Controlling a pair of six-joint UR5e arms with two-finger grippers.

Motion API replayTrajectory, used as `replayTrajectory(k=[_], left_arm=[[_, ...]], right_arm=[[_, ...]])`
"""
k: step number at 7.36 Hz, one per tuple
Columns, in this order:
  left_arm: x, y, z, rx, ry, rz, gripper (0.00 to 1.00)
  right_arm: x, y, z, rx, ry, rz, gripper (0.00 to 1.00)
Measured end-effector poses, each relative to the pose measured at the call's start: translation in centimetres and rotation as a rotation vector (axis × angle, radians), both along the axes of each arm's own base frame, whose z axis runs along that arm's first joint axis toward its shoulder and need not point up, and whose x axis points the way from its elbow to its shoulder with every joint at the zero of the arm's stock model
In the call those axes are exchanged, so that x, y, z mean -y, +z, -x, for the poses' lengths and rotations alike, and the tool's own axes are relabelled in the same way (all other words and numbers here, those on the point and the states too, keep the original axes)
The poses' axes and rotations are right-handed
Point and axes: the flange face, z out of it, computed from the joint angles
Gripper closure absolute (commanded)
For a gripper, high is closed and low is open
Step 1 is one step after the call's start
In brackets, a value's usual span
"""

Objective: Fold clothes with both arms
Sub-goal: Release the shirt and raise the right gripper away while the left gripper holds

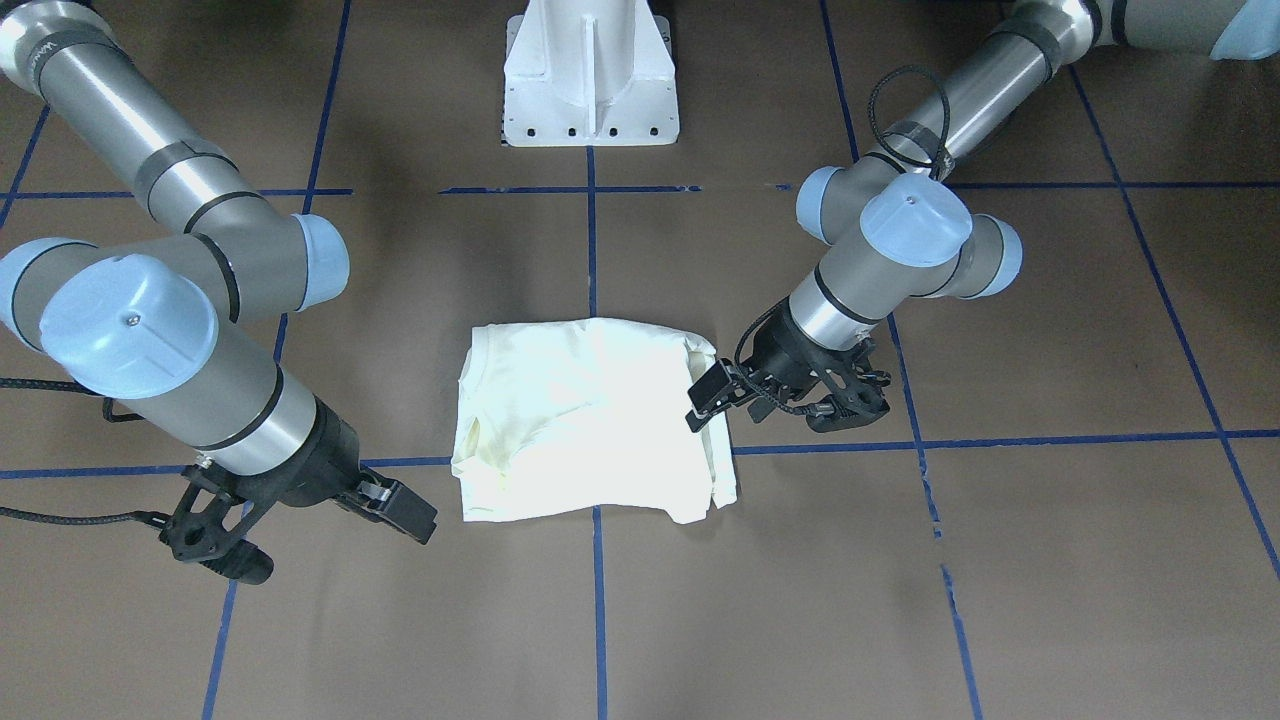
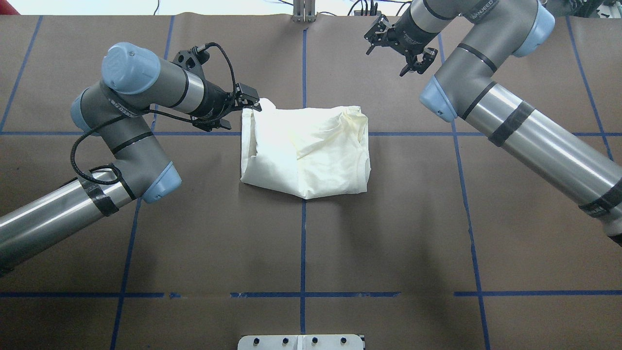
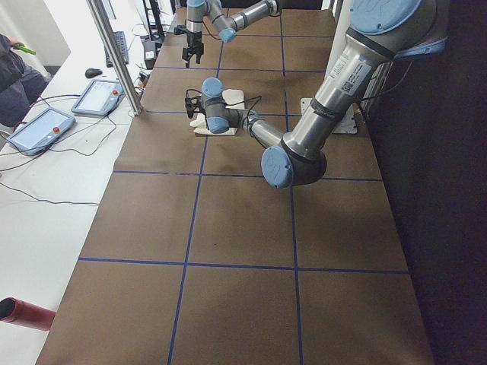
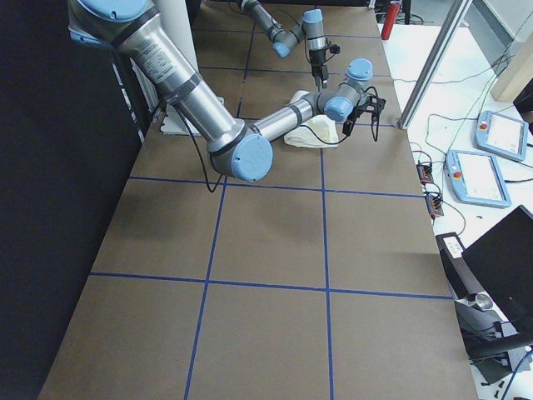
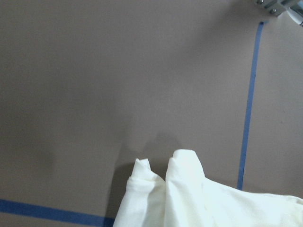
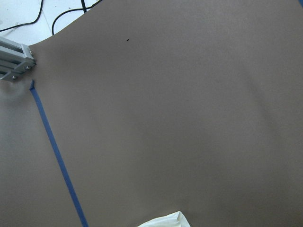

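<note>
The clothes are one cream-white shirt (image 1: 590, 420) (image 2: 306, 150), folded into a compact, roughly square bundle in the middle of the brown table. Only its plain side shows. My left gripper (image 1: 848, 402) hovers just beside the bundle's edge on my left, near its far corner. Its fingers are spread and hold nothing. The left wrist view shows two loose cloth corners (image 5: 184, 189) at the bottom and no fingers. My right gripper (image 1: 215, 545) (image 2: 413, 61) is open and empty, well off the shirt toward the far right of the table.
The white pedestal (image 1: 590, 80) stands at my base. Blue tape lines (image 2: 303, 243) grid the brown table cover. A metal post (image 2: 303, 12) rises at the far edge. Beyond it a white bench carries handheld screens (image 3: 99, 95), cables and a red bottle (image 3: 23, 313).
</note>
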Motion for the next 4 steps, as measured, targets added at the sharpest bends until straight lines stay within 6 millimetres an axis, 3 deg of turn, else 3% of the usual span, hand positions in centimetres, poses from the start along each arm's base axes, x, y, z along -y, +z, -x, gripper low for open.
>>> replayTrajectory(k=[4], left_arm=[[-2.5, 1.6, -3.1, -0.120, 0.054, -0.014, 0.00]], right_arm=[[0.4, 0.3, -2.0, 0.002, 0.001, -0.025, 0.00]])
